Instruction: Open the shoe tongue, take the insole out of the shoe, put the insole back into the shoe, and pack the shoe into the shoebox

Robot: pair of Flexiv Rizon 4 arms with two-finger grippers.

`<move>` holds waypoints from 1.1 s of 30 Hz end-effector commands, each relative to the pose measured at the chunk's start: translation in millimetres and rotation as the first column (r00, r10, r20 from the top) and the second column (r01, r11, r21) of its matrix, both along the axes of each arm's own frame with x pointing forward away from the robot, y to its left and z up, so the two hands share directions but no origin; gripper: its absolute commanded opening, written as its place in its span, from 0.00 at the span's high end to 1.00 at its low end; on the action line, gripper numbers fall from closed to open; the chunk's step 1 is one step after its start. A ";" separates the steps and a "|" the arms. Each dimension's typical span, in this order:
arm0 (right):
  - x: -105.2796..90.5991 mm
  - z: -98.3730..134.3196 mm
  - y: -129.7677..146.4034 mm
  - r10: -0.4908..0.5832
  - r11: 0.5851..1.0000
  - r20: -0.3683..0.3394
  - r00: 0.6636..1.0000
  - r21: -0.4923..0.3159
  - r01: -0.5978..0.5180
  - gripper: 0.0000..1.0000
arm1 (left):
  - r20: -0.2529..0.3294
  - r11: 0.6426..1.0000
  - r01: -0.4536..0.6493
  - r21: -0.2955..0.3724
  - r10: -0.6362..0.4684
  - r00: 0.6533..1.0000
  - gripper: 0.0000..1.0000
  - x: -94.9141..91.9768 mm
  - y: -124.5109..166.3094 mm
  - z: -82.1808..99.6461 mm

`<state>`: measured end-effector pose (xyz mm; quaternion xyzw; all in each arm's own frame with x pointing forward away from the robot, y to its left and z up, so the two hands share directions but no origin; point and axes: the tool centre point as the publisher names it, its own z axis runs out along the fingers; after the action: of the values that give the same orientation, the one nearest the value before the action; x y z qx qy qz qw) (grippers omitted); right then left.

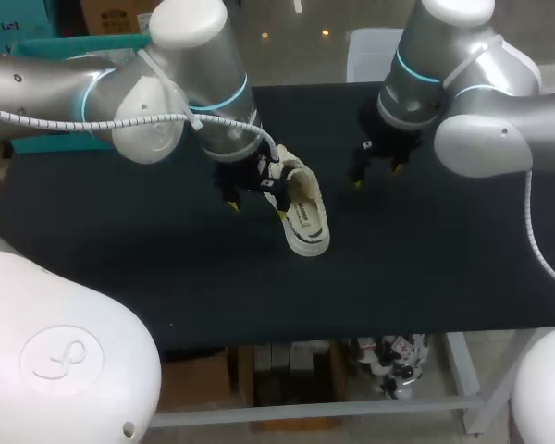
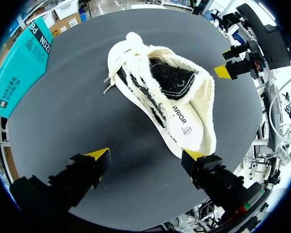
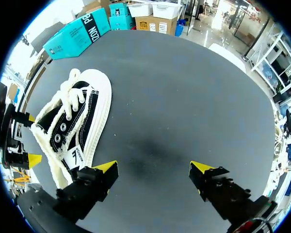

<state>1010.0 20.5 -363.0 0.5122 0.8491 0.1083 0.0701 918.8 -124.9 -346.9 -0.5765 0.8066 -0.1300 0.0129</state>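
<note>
A white and black fleece-lined shoe [image 1: 302, 211] rests on the black table [image 1: 120, 231], near its middle. My left gripper [image 1: 256, 209] hangs open just above it, one finger at the edge of the heel end, the other over bare table to the left. In the left wrist view the shoe [image 2: 155, 87] lies ahead of the open left gripper [image 2: 146, 154], opening toward me, with a printed white insole [image 2: 183, 124] inside. My right gripper [image 1: 377, 176] is open and empty, to the right of the shoe. From the right gripper [image 3: 154, 167] the shoe [image 3: 77, 119] lies off to its side. A teal shoebox [image 2: 19, 63] sits at the table's far left.
The shoebox [image 3: 77, 31] shows at the table's far corner in the right wrist view, and partly behind my left arm in the head view [image 1: 83, 43]. Bare black tabletop [image 3: 184, 97] stretches ahead of the right gripper and along the front edge.
</note>
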 end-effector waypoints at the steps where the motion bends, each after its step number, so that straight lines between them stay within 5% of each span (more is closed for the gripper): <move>1: 7.7 0.3 0.5 0.029 0.999 -0.019 0.999 -0.014 -0.029 0.00 | 0.011 1.000 -0.008 -0.029 0.008 1.000 0.00 9.6 -7.4 -7.1; 7: 14.4 -3.1 -0.1 0.023 1.000 -0.025 0.999 -0.013 -0.023 0.00 | 0.023 0.999 0.005 -0.045 -0.004 1.000 0.00 21.0 -27.9 0.8; 14: 16.5 -10.1 -0.2 0.012 1.000 -0.017 1.000 0.008 -0.012 0.00 | 0.049 0.999 -0.031 0.025 0.029 0.998 0.00 36.2 -37.8 -6.9; 24: 10.8 -15.1 -5.8 0.015 1.000 -0.013 1.000 0.025 -0.014 0.00 | 0.063 0.994 -0.089 0.071 0.084 0.994 0.63 50.6 -40.7 -28.0; 26: 8.8 -15.5 -6.2 0.023 0.999 -0.009 1.000 0.029 -0.023 0.00 | 0.069 0.992 -0.101 0.074 0.096 0.993 1.00 50.1 -39.2 -30.6; 33: 7.5 -13.0 -2.0 0.062 0.998 -0.004 0.998 0.012 -0.062 0.00 | 0.085 0.993 -0.102 0.061 0.097 0.992 1.00 41.3 -29.6 -19.4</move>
<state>1018.4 17.0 -376.9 0.4869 0.8636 0.1164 0.0596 968.7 -160.9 -375.1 -0.6106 0.7796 -0.1207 0.0693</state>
